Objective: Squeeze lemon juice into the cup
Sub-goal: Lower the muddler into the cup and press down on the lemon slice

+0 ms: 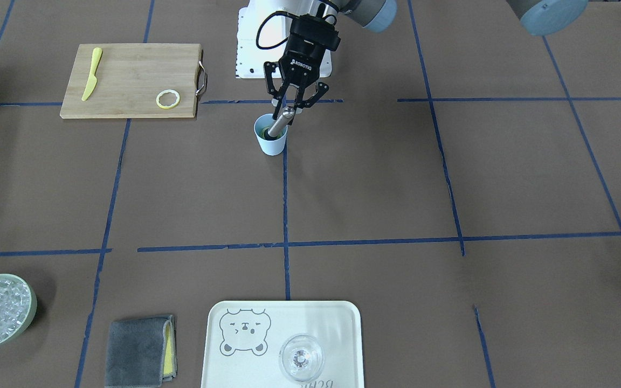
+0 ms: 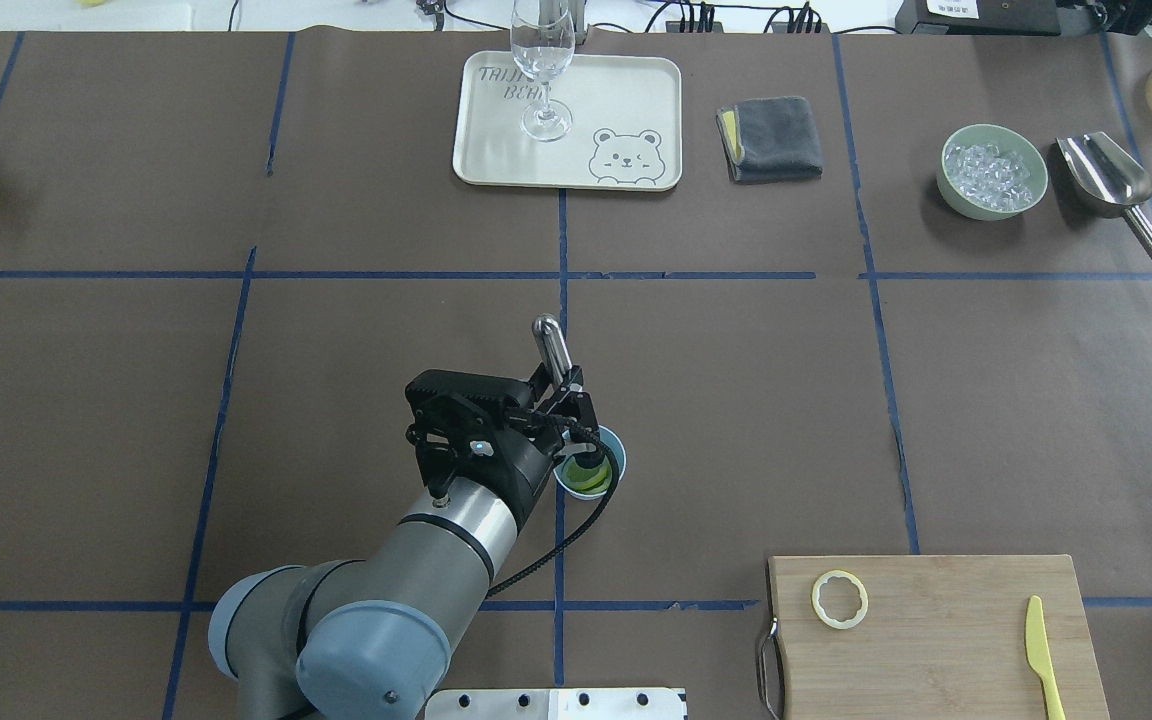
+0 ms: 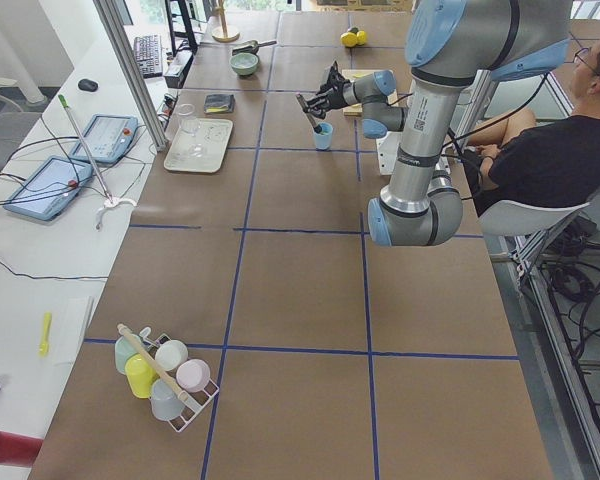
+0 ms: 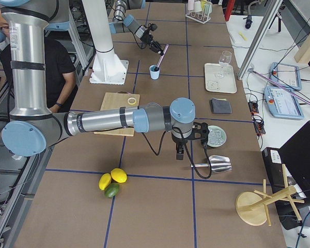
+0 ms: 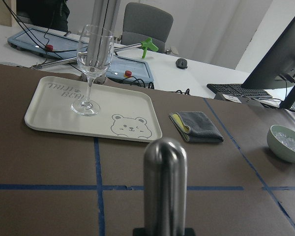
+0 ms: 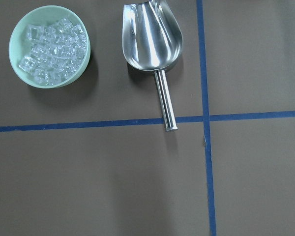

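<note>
Found the brown tabletop point(image 2: 236, 400) filling every view, taped into blue squares. Traced the left arm point(image 2: 436, 540) from the lower left of the overhead view up to mid-frame. Noted the wooden cutting board point(image 2: 936, 640) at lower right, carrying a hollow yellow ring point(image 2: 839, 599) and a yellow plastic knife point(image 2: 1041, 650).

Saw the left claw point(image 1: 289, 106) pinching a steel muddler point(image 1: 281, 123) partway along the shaft, held at a tilt with the lower end sunk into the cup point(image 1: 271, 145). Placed that light-blue cup just below the centre of the overhead view, upright on a blue tape line. Made out the lemon point(image 2: 586, 480) only as a yellow-green mass inside the cup, beneath the muddler. Could not tell whether pressed or merely touched.

Glimpsed the right claw point(image 4: 201, 132) in the right side view alone, over the bowl of ice point(image 6: 49, 46) and the steel scoop point(image 6: 152, 37). Found it spread wide open.

Judged the lemon soft, wet and slippery, likely to slide aside under a rounded tip. Judged the cup light, thin-walled and unsupported, hence easy to tip. Reckoned a firm hold on the muddler shaft and a straight downward push safer than any sideways grind.
</note>
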Motion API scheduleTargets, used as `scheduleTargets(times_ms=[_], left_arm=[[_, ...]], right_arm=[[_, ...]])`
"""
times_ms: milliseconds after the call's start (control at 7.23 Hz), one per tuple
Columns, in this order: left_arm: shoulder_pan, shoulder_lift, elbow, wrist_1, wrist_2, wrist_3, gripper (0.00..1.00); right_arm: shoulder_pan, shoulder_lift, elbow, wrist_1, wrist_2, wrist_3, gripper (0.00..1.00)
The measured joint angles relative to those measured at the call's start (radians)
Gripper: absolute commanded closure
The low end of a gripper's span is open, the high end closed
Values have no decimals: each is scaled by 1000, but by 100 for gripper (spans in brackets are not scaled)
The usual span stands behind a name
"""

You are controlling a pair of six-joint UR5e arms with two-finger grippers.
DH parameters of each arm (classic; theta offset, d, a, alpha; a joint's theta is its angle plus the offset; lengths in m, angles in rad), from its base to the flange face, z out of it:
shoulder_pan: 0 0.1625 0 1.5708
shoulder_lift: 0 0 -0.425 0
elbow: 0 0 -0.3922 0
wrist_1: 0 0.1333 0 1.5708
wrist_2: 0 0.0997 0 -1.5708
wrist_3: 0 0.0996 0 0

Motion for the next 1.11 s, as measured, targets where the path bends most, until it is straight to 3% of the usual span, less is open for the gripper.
scheduleTargets(times_ms=[553,1106], left_arm=[[20,2,38,-38,-9,1,100],[-7,3,-63,-44,-49,108,100]], right_arm=[[0,1,1,0,0,0,0],[0,1,2,0,0,0,0]])
